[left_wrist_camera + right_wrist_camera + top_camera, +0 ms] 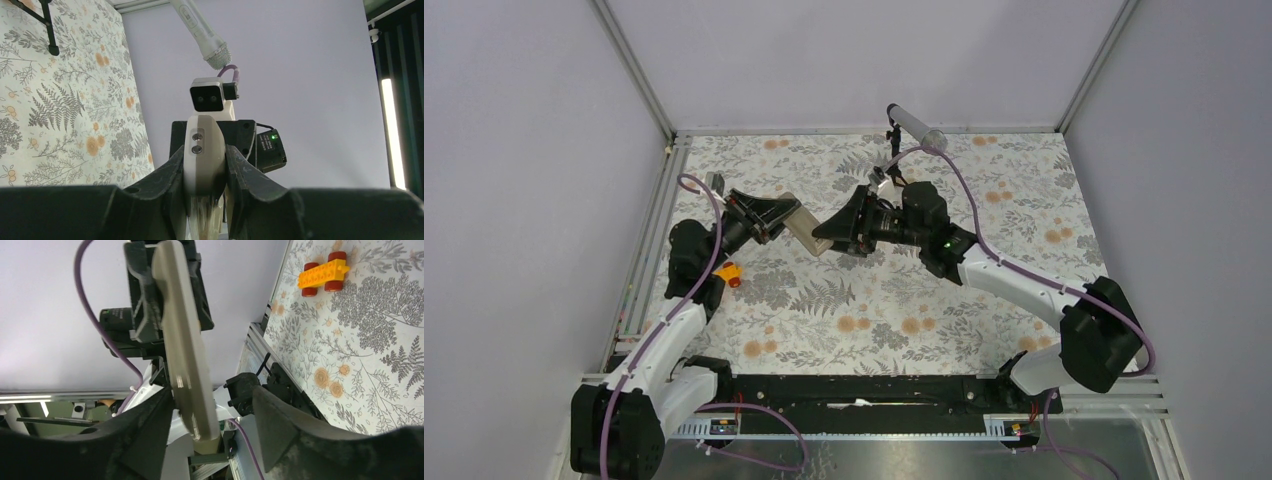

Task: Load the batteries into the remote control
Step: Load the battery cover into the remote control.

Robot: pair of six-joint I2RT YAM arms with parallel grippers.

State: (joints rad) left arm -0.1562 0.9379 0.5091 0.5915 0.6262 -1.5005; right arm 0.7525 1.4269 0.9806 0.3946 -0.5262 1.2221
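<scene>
Fingers point(159, 187) of the left gripper point(202, 187) are pressed in on both sides of the remote control point(202, 150), pinching it by one end. The left wrist view shows that grip closely: the pale rounded casing rises between the two dark pads, with two small round marks on its face. Behind it is the front of the right arm and, higher up, a microphone point(206, 34).

The right wrist view shows the other end. There the right gripper point(212, 395) stands spread, its fingers point(287, 425) either side of the remote control's point(182, 340) free tip. The tip lies close against one finger, and I cannot tell whether they touch; a clear gap separates it from the other. This view shows the handset's beige-grey flat side along its length.

From above, the remote control point(802, 232) hangs in the air over the patterned table point(874, 310), bridging the left gripper point(776, 216) and the right gripper point(836, 234), which face each other. That view does not show the finger gaps. A yellow toy car point(729, 273) sits on the table near the left arm, also seen from the right wrist point(322, 274). The microphone point(914, 125) stands at the far edge.
</scene>
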